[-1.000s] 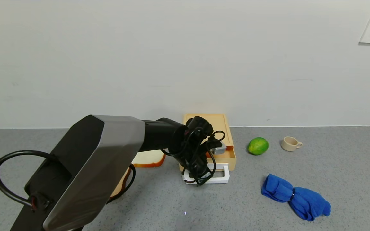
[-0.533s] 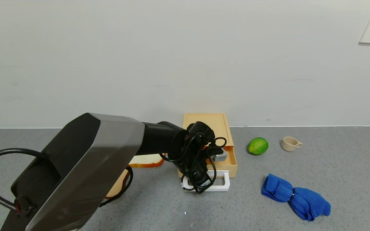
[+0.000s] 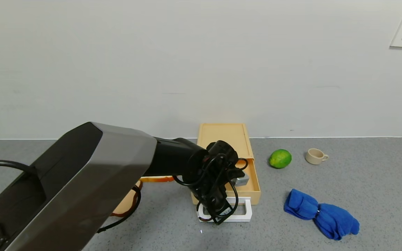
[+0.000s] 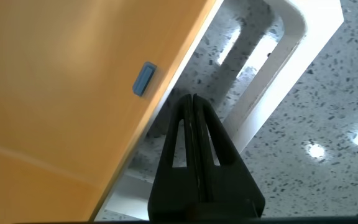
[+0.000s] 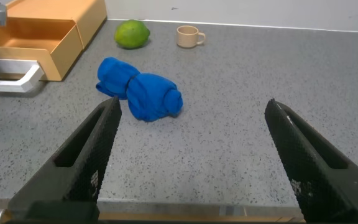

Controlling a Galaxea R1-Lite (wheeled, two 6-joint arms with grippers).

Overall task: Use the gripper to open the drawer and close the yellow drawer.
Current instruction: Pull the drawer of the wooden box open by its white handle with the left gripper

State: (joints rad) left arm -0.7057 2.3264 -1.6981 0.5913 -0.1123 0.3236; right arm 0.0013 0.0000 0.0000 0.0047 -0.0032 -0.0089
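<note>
The pale yellow drawer box (image 3: pixel 223 136) stands against the wall, with its drawer (image 3: pixel 254 179) pulled partly out towards me. Its white loop handle (image 3: pixel 245 210) is at the front. My left gripper (image 3: pixel 218 213) is shut, its tips hooked down inside the handle loop. In the left wrist view the closed fingertips (image 4: pixel 193 99) sit between the drawer front (image 4: pixel 73 81) and the white handle bar (image 4: pixel 278 62), gripping nothing. My right gripper (image 5: pixel 192 106) is open and empty, low near the table's front edge, away from the drawer (image 5: pixel 39 37).
A green lime (image 3: pixel 280 158) and a small beige cup (image 3: pixel 315 156) stand right of the drawer. A blue cloth (image 3: pixel 321 214) lies at front right. Bread slices (image 3: pixel 154 179) lie left of the drawer, partly hidden behind my left arm.
My left gripper has moved towards me with the handle. The drawer has slid further out of the box.
</note>
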